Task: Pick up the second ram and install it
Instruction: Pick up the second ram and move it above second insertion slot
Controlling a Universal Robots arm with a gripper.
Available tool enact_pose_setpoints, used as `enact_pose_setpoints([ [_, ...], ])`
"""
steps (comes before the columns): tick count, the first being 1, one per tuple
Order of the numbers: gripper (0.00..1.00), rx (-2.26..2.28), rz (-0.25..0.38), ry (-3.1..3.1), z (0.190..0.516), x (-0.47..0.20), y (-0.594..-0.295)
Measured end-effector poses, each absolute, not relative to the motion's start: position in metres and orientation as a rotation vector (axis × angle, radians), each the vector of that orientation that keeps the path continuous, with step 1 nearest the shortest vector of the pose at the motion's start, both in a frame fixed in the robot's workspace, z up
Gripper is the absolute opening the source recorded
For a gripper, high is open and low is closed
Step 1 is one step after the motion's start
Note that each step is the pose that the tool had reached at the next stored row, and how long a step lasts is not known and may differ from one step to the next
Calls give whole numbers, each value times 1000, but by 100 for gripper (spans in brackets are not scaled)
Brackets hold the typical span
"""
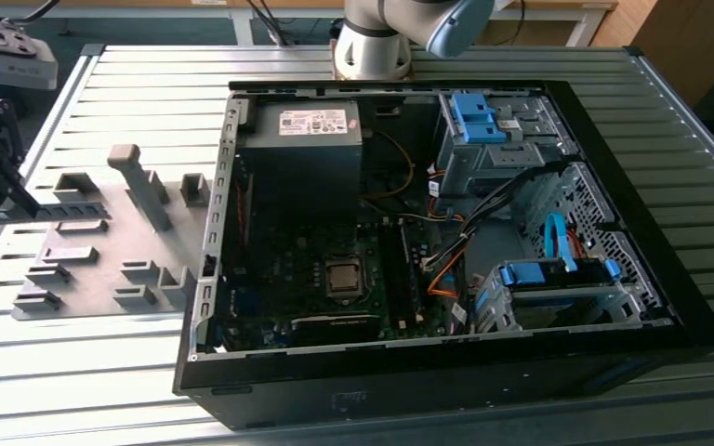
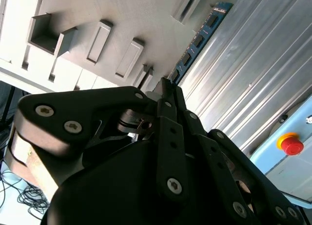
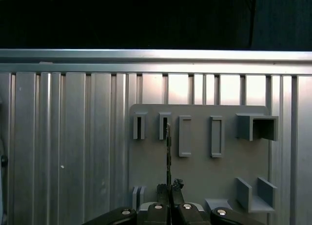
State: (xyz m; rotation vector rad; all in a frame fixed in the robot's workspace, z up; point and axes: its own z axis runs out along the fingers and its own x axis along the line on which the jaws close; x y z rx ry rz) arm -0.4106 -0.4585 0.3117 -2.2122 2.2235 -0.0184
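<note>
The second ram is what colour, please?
Blue-green; the second ram shows best in the second wrist view.

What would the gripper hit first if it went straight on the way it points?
Likely the flat grey plastic fixture plate with slotted blocks, straight ahead of the gripper in the first wrist view. The narrow blue-green ram stick it grips would touch first; depth is unclear.

Arm (image 1: 376, 46), 12 o'clock in exterior view: silver-grey cyl. joint w/ pale-blue cap. Pincer (image 2: 166, 88) in second wrist view: matte blk linkage bars, rounded plates, silver hex screws.
</note>
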Motion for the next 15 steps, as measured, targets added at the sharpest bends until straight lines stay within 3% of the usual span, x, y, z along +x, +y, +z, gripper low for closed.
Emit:
enact_pose_setpoints([
  [15, 14, -2211, -21, 2223, 329, -411, -458],
])
